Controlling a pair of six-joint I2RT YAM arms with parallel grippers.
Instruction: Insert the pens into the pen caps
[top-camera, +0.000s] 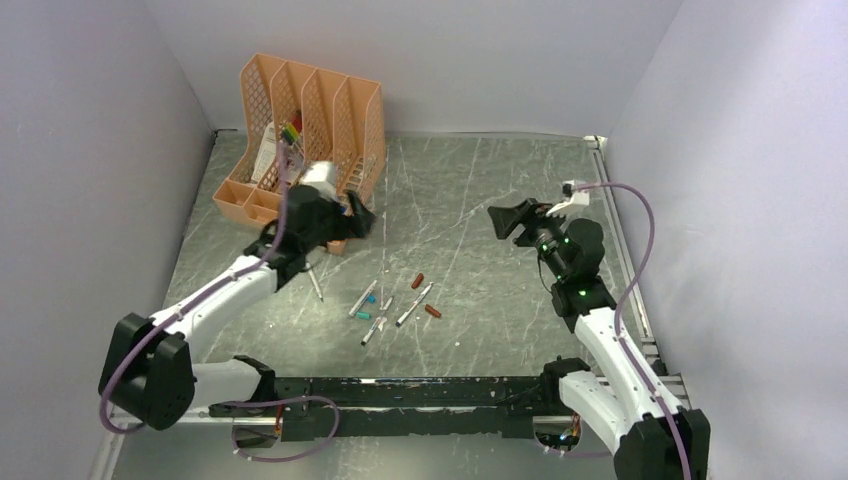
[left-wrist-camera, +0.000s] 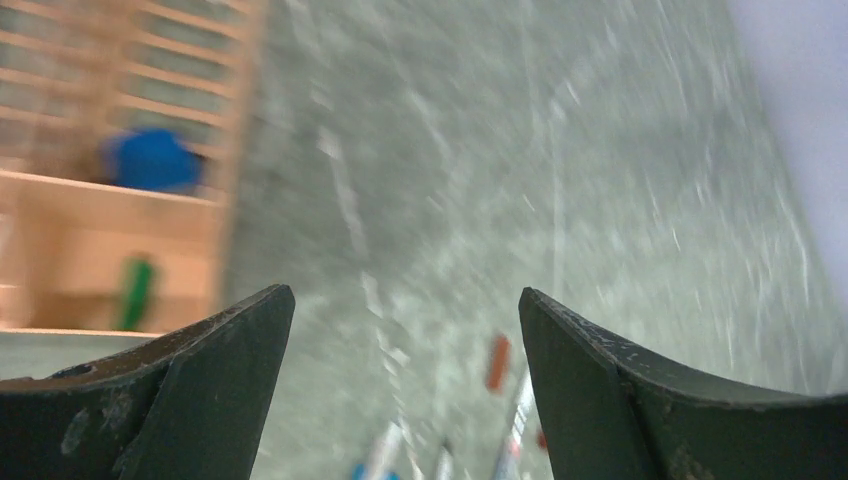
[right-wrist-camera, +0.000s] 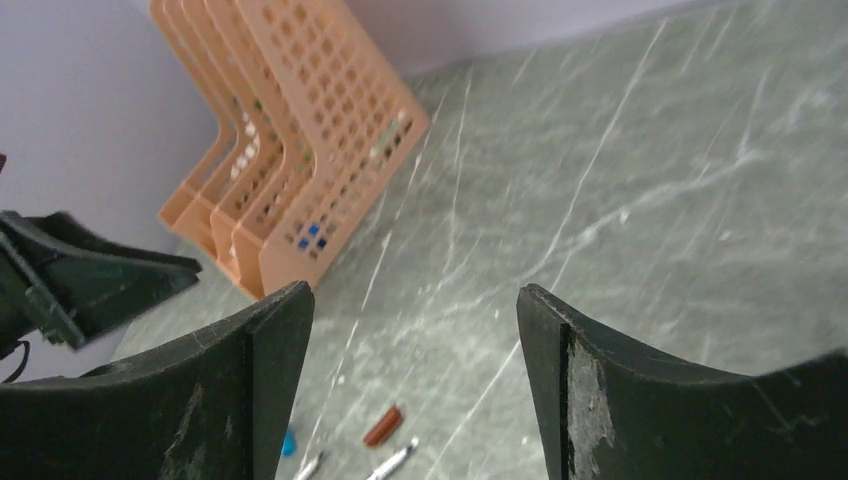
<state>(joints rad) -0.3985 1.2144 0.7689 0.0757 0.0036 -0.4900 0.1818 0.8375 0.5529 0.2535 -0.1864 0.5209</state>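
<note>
No print on the pens can be read at this size. In the top view the left gripper hangs released just in front of the orange file rack, which stands at the table's 11 o'clock corner. Its jaws are spread wide with nothing between them, and its own camera shows blurred tabletop in the gap, with a red cap and pens at the lower edge.

The pens lie loose on the grey-green marbled surface at about 5 o'clock from that gripper, well apart from it. They are slim pale barrels, fanned out at slightly different angles, and one more pen lies alone at 9 o'clock of the cluster. Among them sit the pen caps, stubby dark red pieces and small teal ones, all still separate from the barrels.

The right gripper hovers above the table with the cluster at its 8 o'clock, well apart. Its jaws also stand wide and hold nothing. Its camera catches a red cap and a pen tip at the lower edge.
</note>
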